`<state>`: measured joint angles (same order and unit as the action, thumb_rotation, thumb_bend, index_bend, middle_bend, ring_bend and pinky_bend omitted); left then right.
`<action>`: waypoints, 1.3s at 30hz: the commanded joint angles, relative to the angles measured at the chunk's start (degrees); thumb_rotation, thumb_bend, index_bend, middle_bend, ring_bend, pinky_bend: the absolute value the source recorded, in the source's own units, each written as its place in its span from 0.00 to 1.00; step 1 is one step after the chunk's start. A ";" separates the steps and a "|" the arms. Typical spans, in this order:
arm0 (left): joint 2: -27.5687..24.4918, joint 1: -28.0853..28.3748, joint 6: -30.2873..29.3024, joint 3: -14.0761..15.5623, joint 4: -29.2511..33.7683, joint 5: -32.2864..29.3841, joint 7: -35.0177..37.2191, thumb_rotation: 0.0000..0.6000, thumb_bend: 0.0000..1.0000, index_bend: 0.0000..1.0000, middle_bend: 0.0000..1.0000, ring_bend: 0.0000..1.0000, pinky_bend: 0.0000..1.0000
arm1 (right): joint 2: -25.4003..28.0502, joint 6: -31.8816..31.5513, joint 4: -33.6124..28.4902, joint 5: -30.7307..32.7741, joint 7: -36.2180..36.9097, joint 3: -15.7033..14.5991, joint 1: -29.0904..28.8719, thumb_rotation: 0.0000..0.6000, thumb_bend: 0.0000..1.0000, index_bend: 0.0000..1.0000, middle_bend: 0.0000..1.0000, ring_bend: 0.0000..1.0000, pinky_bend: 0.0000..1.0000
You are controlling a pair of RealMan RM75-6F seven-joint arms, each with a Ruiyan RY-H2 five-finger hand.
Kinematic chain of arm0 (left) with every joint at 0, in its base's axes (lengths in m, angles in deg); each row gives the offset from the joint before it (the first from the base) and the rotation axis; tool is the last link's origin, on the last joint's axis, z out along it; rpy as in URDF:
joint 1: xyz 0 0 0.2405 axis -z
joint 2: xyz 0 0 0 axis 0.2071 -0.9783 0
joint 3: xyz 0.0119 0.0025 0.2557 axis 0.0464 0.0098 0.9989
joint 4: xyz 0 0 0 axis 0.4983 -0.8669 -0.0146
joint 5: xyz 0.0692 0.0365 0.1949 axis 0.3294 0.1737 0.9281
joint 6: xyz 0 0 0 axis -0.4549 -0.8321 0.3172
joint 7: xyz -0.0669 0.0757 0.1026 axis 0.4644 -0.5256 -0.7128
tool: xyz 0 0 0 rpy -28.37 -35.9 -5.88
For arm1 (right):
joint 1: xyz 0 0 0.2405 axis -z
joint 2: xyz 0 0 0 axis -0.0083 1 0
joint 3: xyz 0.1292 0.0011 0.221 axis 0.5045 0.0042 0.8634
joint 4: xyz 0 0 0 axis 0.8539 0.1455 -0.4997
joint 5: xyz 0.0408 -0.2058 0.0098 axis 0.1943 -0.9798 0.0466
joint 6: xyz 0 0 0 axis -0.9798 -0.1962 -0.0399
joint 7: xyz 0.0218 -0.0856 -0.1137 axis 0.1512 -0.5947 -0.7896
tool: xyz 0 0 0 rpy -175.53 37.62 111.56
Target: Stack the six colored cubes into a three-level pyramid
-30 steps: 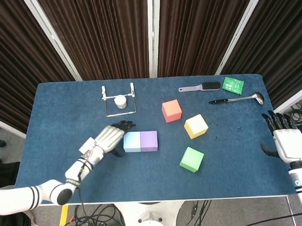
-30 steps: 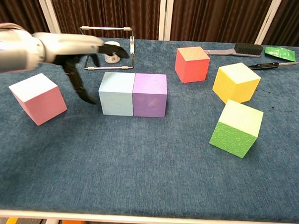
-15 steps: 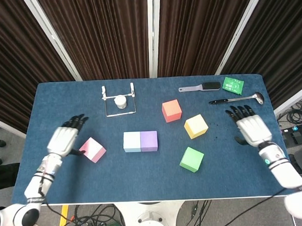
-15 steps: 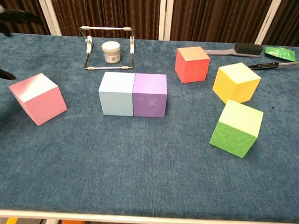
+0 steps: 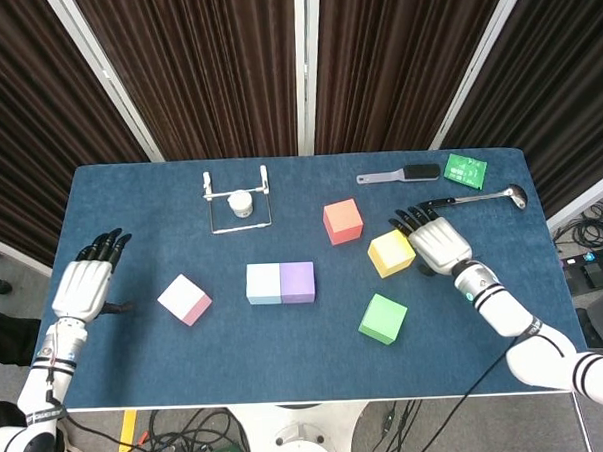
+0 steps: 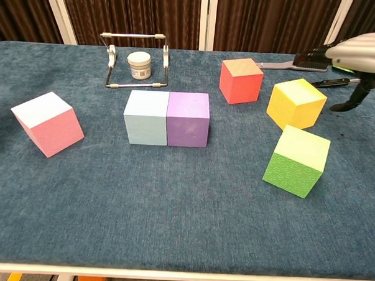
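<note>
A light blue cube (image 5: 263, 284) (image 6: 146, 117) and a purple cube (image 5: 298, 282) (image 6: 188, 119) stand side by side, touching, mid-table. A pink cube (image 5: 185, 299) (image 6: 47, 123) lies apart to their left. The red cube (image 5: 342, 221) (image 6: 241, 80), yellow cube (image 5: 391, 252) (image 6: 296, 103) and green cube (image 5: 383, 318) (image 6: 297, 160) are scattered on the right. My right hand (image 5: 437, 243) (image 6: 358, 56) hovers open just right of the yellow cube, fingers spread. My left hand (image 5: 84, 287) is open near the left table edge, well left of the pink cube.
A wire stand (image 5: 238, 201) (image 6: 135, 63) with a small white jar (image 5: 240, 202) (image 6: 139, 64) sits at the back. A brush (image 5: 399, 174) (image 6: 301, 61), a green packet (image 5: 466, 169) and a ladle (image 5: 472, 198) lie at the back right.
My right hand has moved left from the table's right side up to the yellow cube. My left hand has drawn back from the light blue cube to the left edge, uncovering the pink cube.
</note>
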<state>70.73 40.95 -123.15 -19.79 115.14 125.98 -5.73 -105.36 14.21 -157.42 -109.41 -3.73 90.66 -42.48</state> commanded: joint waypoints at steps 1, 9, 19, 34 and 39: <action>0.04 -0.44 0.22 -0.35 -0.33 0.42 0.44 1.00 0.00 0.05 0.00 0.00 0.18 | -1.62 1.05 1.40 0.63 0.87 -0.22 -1.08 1.00 0.16 0.00 0.05 0.00 0.00; 0.11 -1.28 1.11 -1.14 -1.05 1.27 1.38 1.00 0.00 0.05 0.00 0.00 0.18 | -4.53 -0.85 4.16 -0.46 2.90 -0.70 -1.82 1.00 0.19 0.00 0.21 0.00 0.00; -0.59 -1.84 2.95 -2.01 -0.36 1.97 2.76 1.00 0.00 0.05 0.00 0.00 0.18 | -3.35 -5.85 2.05 -2.54 7.51 -0.95 -0.60 1.00 0.24 0.00 0.46 0.03 0.00; -1.24 -2.15 3.74 -3.29 -0.15 4.48 4.64 1.00 0.00 0.06 0.00 0.00 0.12 | 3.48 -5.47 -17.62 13.78 -6.17 2.54 -2.63 1.00 0.22 0.00 0.50 0.04 0.00; -1.74 -2.74 3.66 -3.19 -0.39 5.80 6.37 1.00 0.00 0.06 0.00 0.00 0.12 | 0.63 -7.95 -20.60 24.16 -18.05 2.42 -6.35 1.00 0.21 0.00 0.53 0.05 0.00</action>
<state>69.11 38.39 -119.45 -23.02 114.83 131.49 0.30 -102.89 7.84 -175.10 -91.60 -14.84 92.76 -46.03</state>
